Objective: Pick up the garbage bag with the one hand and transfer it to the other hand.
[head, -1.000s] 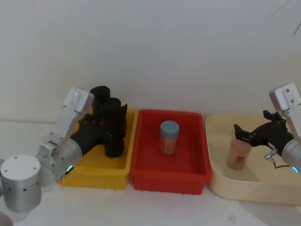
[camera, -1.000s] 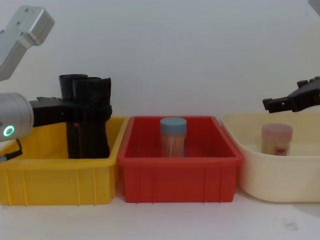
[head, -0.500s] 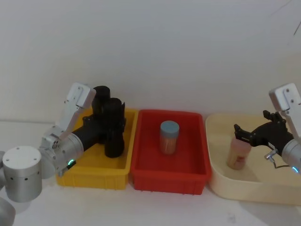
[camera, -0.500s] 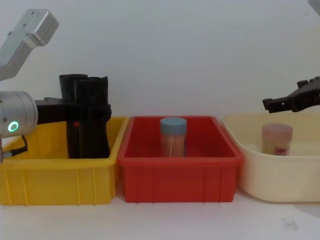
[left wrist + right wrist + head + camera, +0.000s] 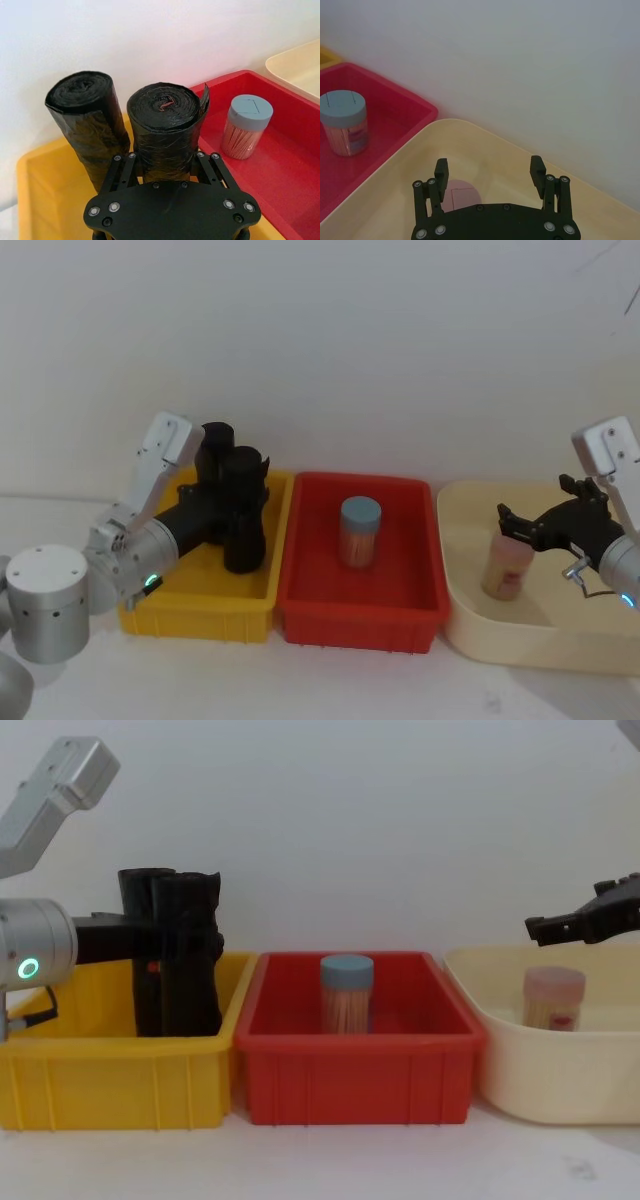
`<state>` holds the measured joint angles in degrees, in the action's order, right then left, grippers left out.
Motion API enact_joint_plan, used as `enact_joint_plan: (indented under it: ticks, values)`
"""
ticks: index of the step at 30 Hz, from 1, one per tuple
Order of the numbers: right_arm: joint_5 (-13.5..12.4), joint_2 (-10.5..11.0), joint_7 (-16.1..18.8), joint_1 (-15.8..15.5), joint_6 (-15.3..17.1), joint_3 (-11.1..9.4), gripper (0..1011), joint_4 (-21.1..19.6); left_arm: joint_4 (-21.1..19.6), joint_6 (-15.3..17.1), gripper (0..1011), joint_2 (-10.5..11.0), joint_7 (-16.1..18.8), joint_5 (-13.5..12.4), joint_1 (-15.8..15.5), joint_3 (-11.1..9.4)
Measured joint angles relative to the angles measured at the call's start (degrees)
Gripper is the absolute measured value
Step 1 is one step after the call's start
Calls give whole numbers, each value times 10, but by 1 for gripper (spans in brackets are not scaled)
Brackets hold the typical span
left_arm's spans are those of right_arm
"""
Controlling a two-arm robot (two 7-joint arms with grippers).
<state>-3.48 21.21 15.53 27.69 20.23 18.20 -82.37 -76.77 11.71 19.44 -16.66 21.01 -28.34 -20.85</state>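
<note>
Garbage bag [image 5: 244, 505] stands upright in the yellow bin [image 5: 200, 618] in the head view. The left gripper [image 5: 232, 523] meets it at mid-height; its arm has shifted slightly over the last second, but the bag is not lifted.

Left wrist view: fingers [image 5: 123, 167] clamp both sides of the roll, beside a slimmer roll [image 5: 87, 115].

Right wrist view: the right gripper [image 5: 490, 167] waits with jaws apart over the beige tub [image 5: 485, 132].

Chest view: the bag's base is down in the bin, so lifting probably comes next.

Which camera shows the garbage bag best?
The left wrist view: the garbage bag stands centred, ragged top plain, clasped by the left tool. Head and chest views show it farther off, overlapping a second roll.
</note>
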Motion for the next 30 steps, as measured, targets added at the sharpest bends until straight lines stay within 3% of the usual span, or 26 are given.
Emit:
enact_joint_plan:
  ticks: [9,19,26,30]
  values:
    - [0,0,0,0,0,0,1004,0,-28,3,447,1,6,-3,-2,9]
    - [0,0,0,0,0,0,1004,0,-65,19,447,-3,-1,2,-29,18]
    - [0,0,0,0,0,0,1004,0,-57,22,447,-12,-26,10,-58,9]
    - [0,0,0,0,0,0,1004,0,-26,22,447,-23,-52,14,-89,-6]
